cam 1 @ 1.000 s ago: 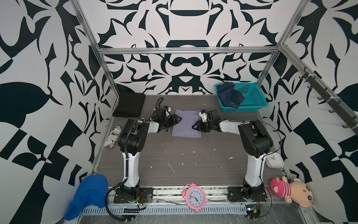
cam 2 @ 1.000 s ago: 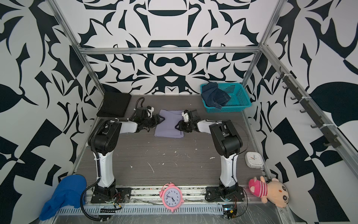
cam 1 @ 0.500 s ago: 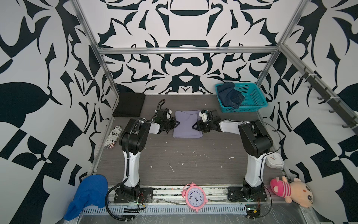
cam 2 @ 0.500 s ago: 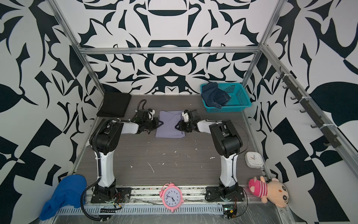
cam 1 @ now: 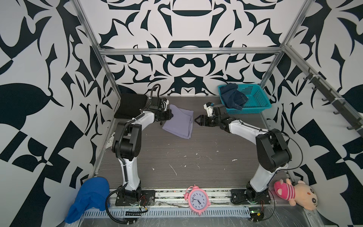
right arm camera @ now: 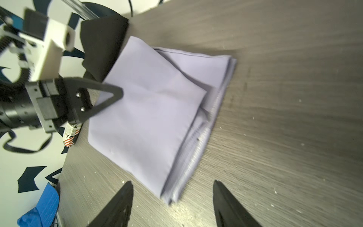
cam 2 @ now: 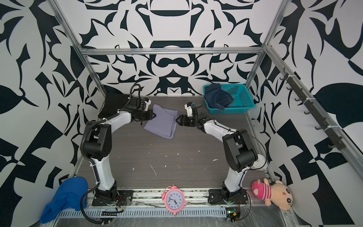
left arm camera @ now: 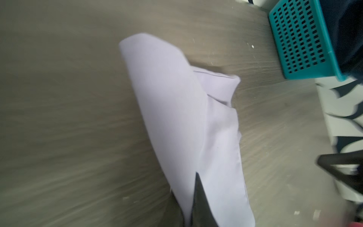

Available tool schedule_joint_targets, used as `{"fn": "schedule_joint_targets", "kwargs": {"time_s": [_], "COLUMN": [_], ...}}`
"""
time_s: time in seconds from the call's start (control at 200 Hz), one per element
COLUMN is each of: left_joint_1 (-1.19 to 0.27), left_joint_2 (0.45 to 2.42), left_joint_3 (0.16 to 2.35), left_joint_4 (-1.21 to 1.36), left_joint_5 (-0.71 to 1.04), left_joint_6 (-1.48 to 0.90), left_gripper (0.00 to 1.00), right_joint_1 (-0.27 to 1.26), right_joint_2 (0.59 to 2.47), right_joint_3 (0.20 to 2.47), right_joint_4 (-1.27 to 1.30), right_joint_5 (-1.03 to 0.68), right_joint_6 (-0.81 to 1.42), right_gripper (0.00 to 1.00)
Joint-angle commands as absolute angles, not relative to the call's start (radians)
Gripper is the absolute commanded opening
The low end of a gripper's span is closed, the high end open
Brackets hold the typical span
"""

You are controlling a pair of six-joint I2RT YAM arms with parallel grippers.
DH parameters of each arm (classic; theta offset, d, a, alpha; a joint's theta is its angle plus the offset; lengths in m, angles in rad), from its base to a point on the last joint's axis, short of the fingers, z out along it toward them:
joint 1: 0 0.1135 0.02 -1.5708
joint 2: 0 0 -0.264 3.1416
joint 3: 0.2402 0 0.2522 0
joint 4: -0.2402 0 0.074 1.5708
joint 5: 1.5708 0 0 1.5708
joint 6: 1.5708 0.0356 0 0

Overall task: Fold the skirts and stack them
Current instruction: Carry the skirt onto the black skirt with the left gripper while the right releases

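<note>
While the left hand clamps its edge, the lavender skirt lies folded in layers, one corner raised; right hand just beside it, jaws apart.

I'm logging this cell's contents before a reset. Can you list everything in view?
lavender skirt: 1, pale lavender, folded, back middle of table.
black skirt: 1, black, folded, back left corner.
denim skirt: 1, dark blue, heaped in the basket.
basket: 1, teal, back right corner.
knit cloth: 1, bright blue, front left, off the table.
alarm clock: 1, pink, front rail, middle.
plush toy: 1, pink and tan, front right.
printed can: 1, white, flag print, table's left edge.
white round object: 1, partly hidden behind right arm.
table: 1, grey wood-grain.
left gripper: 1, black, jaws shut on lavender skirt's edge.
right gripper: 1, black, jaws open, beside that skirt.
</note>
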State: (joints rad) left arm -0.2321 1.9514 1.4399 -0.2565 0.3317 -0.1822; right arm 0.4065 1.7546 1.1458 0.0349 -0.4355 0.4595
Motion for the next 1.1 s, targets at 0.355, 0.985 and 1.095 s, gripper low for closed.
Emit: {"fn": "schedule_joint_targets", "kwargs": {"time_s": [0.355,0.985,1.095], "left_joint_1": [-0.081,0.11,0.117], "left_joint_2": [1.998,2.188,2.217], "left_joint_3": [1.753,1.985,2.038], "left_joint_4": [-0.611,-0.449,-0.445], "left_joint_5": [0.117,0.061,0.036], "left_joint_6": [0.389,0.42,0.42], "left_gripper": [0.0,0.0,0.0], "right_joint_1": [0.451,0.481,0.482], "right_joint_2": [1.743,1.751,1.756], "right_joint_3": [1.135,1.116,1.118], "right_joint_4": [0.082,0.077,0.069], "right_joint_5": [-0.449,-0.469,-0.468], "right_joint_6": [0.454,0.445,0.446], "right_gripper": [0.67,0.7,0.7]}}
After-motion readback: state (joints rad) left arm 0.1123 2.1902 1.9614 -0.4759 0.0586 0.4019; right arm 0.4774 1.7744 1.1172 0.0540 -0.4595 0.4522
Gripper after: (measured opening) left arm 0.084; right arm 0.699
